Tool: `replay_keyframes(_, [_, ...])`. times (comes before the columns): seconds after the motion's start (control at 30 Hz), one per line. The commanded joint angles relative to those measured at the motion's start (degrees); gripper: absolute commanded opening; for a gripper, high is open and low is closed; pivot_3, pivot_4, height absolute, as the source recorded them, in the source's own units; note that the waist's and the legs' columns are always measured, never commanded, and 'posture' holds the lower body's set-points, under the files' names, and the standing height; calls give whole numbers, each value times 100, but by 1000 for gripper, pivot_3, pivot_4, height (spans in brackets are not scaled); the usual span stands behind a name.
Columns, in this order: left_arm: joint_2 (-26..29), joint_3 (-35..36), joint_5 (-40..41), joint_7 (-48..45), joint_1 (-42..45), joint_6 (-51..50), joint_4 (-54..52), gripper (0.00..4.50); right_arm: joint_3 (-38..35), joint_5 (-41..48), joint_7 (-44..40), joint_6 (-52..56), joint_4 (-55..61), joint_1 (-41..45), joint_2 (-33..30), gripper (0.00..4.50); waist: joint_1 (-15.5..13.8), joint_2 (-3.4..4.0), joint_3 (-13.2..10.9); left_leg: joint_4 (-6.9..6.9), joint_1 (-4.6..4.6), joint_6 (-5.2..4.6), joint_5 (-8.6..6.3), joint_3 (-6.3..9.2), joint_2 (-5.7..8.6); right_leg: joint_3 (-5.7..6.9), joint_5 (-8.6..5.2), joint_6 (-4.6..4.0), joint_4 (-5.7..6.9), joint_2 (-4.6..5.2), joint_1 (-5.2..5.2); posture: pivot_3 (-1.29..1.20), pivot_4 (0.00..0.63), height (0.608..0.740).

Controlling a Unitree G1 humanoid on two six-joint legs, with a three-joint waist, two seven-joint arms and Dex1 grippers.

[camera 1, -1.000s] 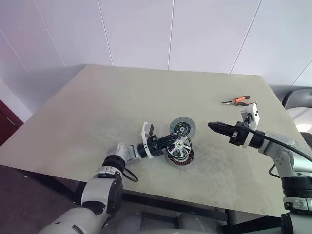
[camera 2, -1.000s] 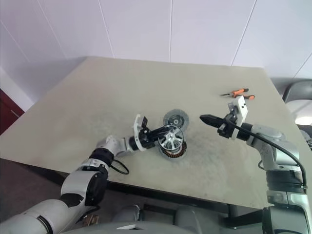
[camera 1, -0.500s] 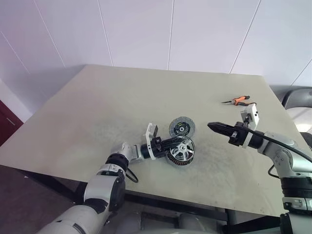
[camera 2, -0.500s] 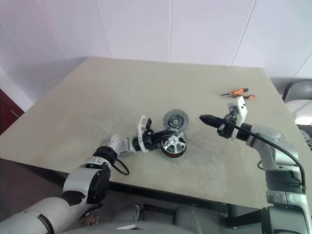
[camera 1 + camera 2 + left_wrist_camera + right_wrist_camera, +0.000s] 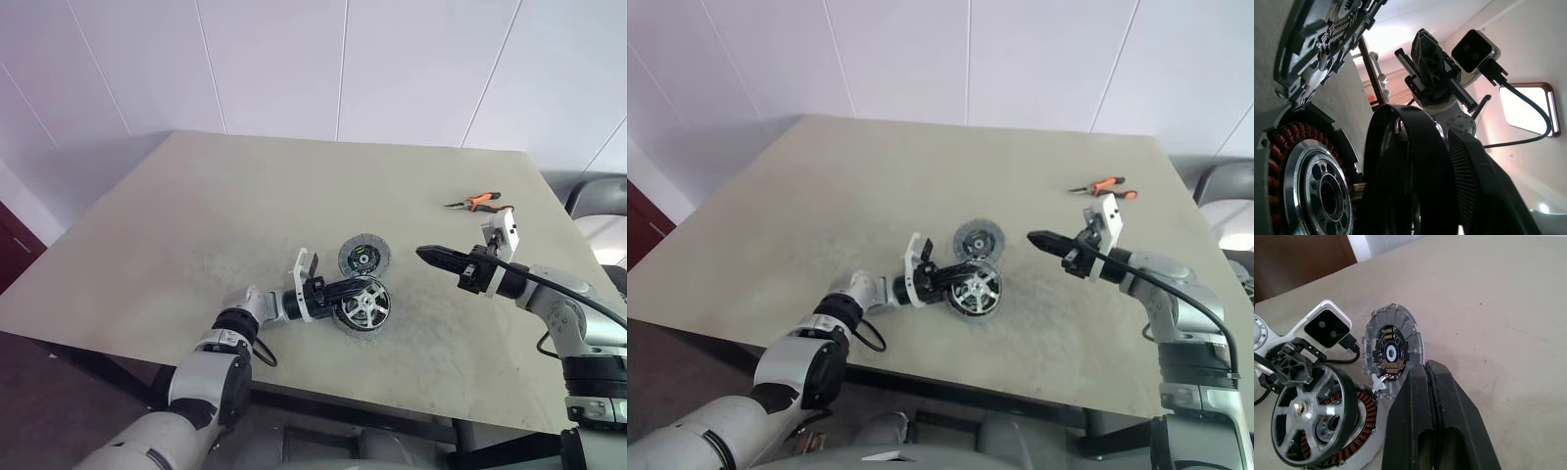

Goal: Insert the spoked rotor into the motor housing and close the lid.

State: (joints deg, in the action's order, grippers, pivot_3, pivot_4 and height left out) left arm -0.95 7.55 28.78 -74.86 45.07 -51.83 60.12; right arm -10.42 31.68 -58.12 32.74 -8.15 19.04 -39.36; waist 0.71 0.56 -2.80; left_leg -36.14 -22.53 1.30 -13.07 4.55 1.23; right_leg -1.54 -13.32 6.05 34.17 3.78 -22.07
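- The spoked rotor (image 5: 1305,418) sits tilted on the copper-wound motor housing (image 5: 1354,438) on the surface (image 5: 225,211).
- Left pincer (image 5: 345,297) grips the rotor's rim; release only once level.
- Right pincer (image 5: 423,253) hovers clenched, empty; lid (image 5: 1392,351) lies just beside.

Illumination is bright, even and diffuse; the table (image 5: 245,196) and the white wall panels (image 5: 274,59) show no glare and only faint shadows. Head views are sharp throughout. In the left wrist view, a lit ceiling lamp overexposes, leaving the near left gripper fingers (image 5: 1415,171) dark and blurred. The right wrist view is evenly lit.
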Motion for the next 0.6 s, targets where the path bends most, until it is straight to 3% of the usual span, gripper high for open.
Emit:
replay_keyframes(0.03, [10, -39, -69, -6, 19, 53, -67, 2353, -62, 5, 21, -100, 122, 85, 20, 0, 0, 0, 0, 0, 0, 0, 0, 0, 0, 0, 0, -1, 0, 0, 0, 0, 0, 740])
replay_keyframes(0.07, [55, -53, -105, 20, 36, 109, -97, 2622, -54, 1, 27, -106, 117, 85, 31, 0, -1, 0, 0, 0, 0, 0, 0, 0, 0, -1, 0, -1, 0, 0, 0, 0, 0, 740])
replay_keyframes(0.33, [389, -593, -596, 139, 47, 713, -955, 2622, 20, -39, 33, -144, 32, 157, 76, 0, 13, -3, -2, -1, 2, 1, 1, -1, 0, -6, 5, -10, 4, -1, 0, 0, 0, 740])
replay_keyframes(0.6, [519, -1291, -1005, 750, -347, 1527, -3161, 2622, 89, -68, 1, -152, -22, 227, 94, 0, -9, -9, -6, 2, 1, 2, 1, -8, -1, -23, 13, -21, 7, -4, -9, 0, 0, 740])
